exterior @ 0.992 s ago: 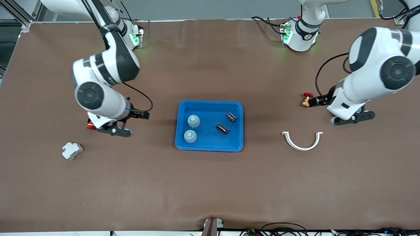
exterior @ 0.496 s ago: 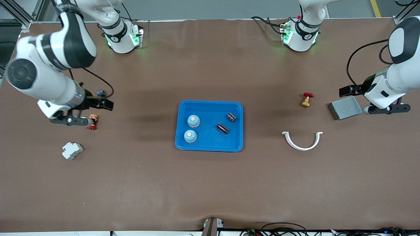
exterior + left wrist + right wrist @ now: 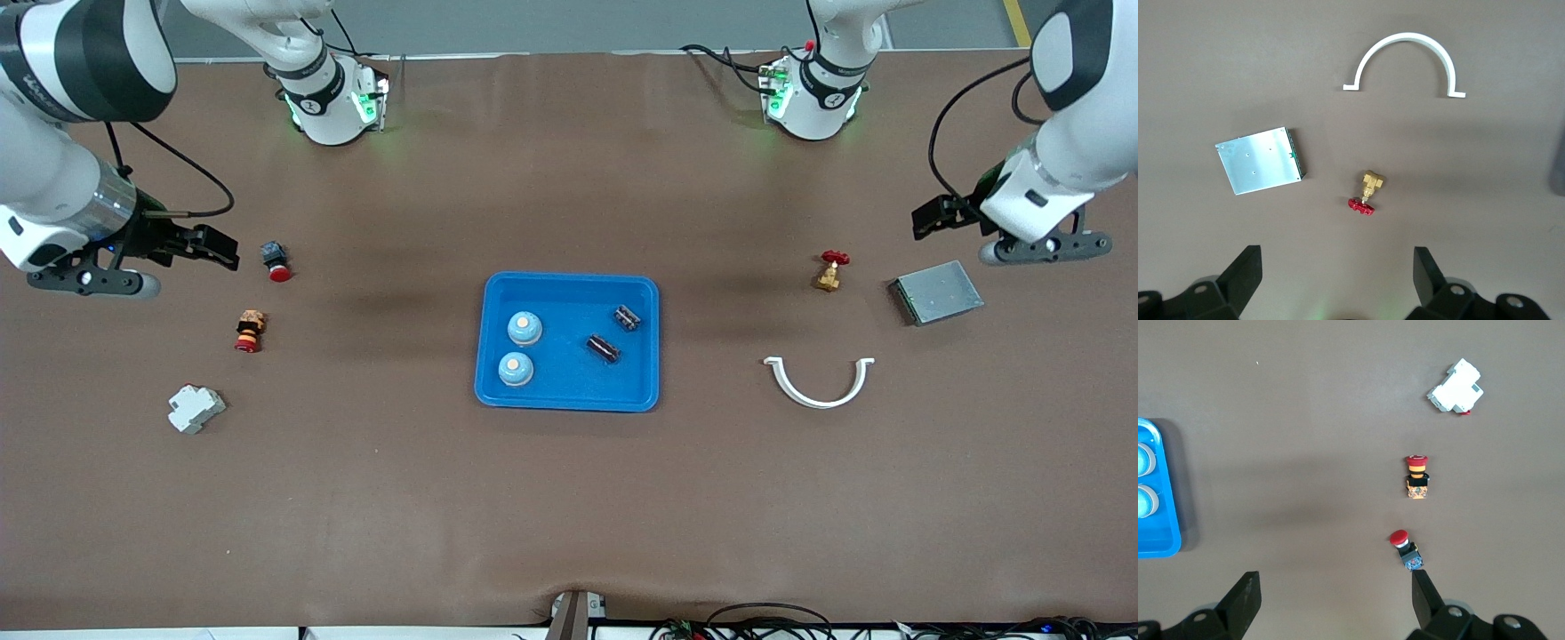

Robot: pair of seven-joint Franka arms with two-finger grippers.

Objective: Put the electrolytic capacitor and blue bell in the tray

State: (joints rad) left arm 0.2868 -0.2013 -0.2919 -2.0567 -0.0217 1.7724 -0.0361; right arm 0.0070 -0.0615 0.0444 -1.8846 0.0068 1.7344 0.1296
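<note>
The task looks done: the tray [image 3: 569, 396], a glossy blue plastic rectangle with rounded corners and a raised rim at mid-table, holds two domed pale-blue bells [image 3: 524, 328] toward the right arm's end and two dark cylindrical capacitors [image 3: 603, 348] toward the left arm's; nothing seems left to place.

The left gripper [image 3: 942, 219] hangs spread wide and empty near a flat grey metal box [image 3: 937, 292]. The right gripper [image 3: 204, 247] is equally wide and empty beside a red-capped button [image 3: 277, 260].

A white plastic half-ring [image 3: 819, 384] lies nearer the camera than a small brass valve [image 3: 829, 271].
</note>
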